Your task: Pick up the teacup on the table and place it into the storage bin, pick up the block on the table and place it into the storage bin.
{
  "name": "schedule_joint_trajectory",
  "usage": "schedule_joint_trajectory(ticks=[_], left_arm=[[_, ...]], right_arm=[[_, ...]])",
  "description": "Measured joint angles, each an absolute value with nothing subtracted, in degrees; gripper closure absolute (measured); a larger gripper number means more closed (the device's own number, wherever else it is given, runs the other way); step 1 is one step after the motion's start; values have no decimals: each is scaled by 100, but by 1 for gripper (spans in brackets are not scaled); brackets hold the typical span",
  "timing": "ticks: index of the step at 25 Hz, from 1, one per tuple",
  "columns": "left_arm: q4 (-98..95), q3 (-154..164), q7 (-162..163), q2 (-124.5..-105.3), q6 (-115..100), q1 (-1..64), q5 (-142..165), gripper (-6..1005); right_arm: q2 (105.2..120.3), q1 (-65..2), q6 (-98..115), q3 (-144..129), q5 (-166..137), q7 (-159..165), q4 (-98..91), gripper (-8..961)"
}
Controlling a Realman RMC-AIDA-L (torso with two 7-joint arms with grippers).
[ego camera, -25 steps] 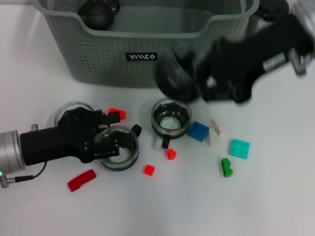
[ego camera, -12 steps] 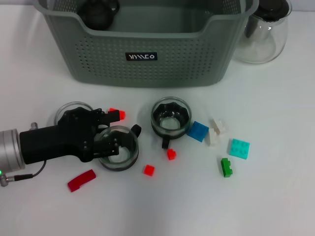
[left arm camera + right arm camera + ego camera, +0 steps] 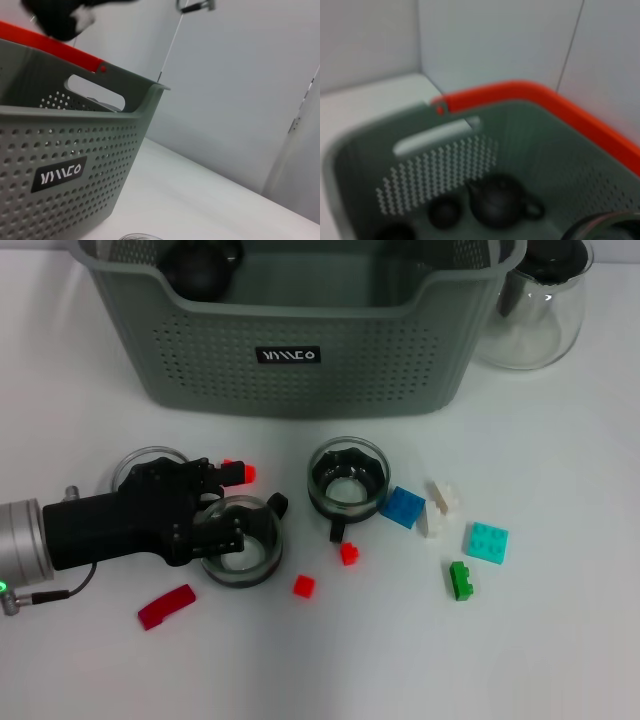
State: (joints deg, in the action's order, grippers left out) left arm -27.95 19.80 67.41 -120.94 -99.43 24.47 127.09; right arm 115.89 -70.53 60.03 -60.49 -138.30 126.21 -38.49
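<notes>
The left gripper (image 3: 222, 525) had its fingers open at the near rim of a glass teacup (image 3: 243, 542). It lay at seven o'clock from the storage bin (image 3: 300, 360), beside a red block (image 3: 239, 472).

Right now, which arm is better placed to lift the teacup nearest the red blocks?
Left, probably. The left gripper is already at that glass teacup on the table. The right gripper is out of the head view, its wrist camera looking into the storage bin.

Storage bin (image 3: 300, 360) cut off at the head view's top edge, glass carafe (image 3: 535, 310) likewise, right wrist view blurred
</notes>
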Motion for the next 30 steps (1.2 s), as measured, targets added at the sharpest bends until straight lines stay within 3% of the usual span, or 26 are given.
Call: schedule_joint_trajectory(ticks=[6, 10, 30], left_arm=[[-2795, 1977, 6741, -12094, -9936, 2449, 12709, 246], [-2795, 1977, 6740, -12095, -9929, 2435, 12709, 247], [-2795, 1977, 6751, -12129, -9887, 2442, 12709, 250]], right_arm=[[11876, -7275, 4930, -6433, -14540, 12651, -3046, 896], [11977, -7288, 4587, -6561, -14922, 12730, -2811, 896], [11989, -7163, 4456, -6836, -15112, 12784, -2594, 877]])
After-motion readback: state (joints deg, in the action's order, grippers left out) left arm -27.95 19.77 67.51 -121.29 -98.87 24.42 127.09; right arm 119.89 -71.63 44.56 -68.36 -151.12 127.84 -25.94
